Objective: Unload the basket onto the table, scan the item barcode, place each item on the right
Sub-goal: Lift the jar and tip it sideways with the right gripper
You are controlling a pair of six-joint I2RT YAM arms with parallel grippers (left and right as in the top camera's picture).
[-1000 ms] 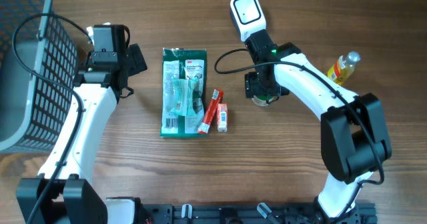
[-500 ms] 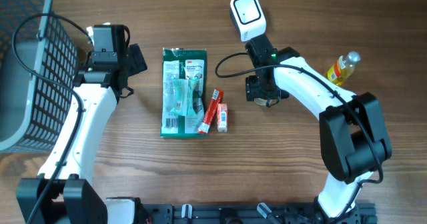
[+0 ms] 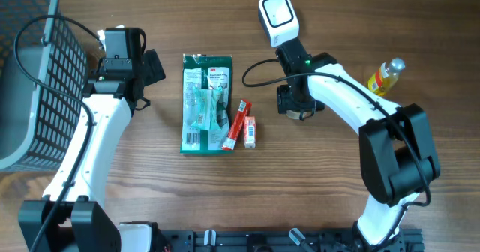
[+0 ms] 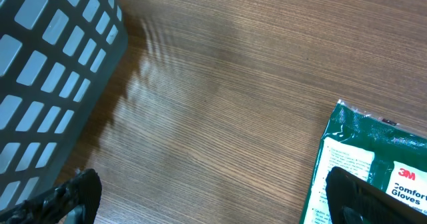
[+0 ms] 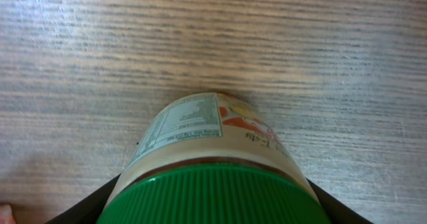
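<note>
Right, the right hand [image 5: 213, 201] sits over the jar [image 5: 193, 124], its fingers [image 5: 93, 207] flanking the green lid [image 5: 213, 184]; whether that grip is tight I cannot tell, as they show only as dark slivers at the frame's edge. The jar stands upright on the counter [image 3: 150, 192], right of centre, between the glove pack [image 3: 206, 102] and the bottle [image 3: 385, 76]; the scanner [image 3: 277, 16] lies just beyond it, toward the far edge. Over on the other side, the left hand [image 4: 213, 201] hangs wide open beside the basket [image 3: 30, 72], holding nothing.

Now, the step looks like securing the jar for a lift; do it well by squeezing squarely across the lid's widest line, since a round ribbed lid could twist or slip out of an off-centre pinch; then raise it straight, clear of the counter. No barcode shows yet; only the nutrition panel on the label [image 5: 183, 121] faces the wrist camera; so the jar probably needs turning until the code meets the scanner's window, held steady and close.
</note>
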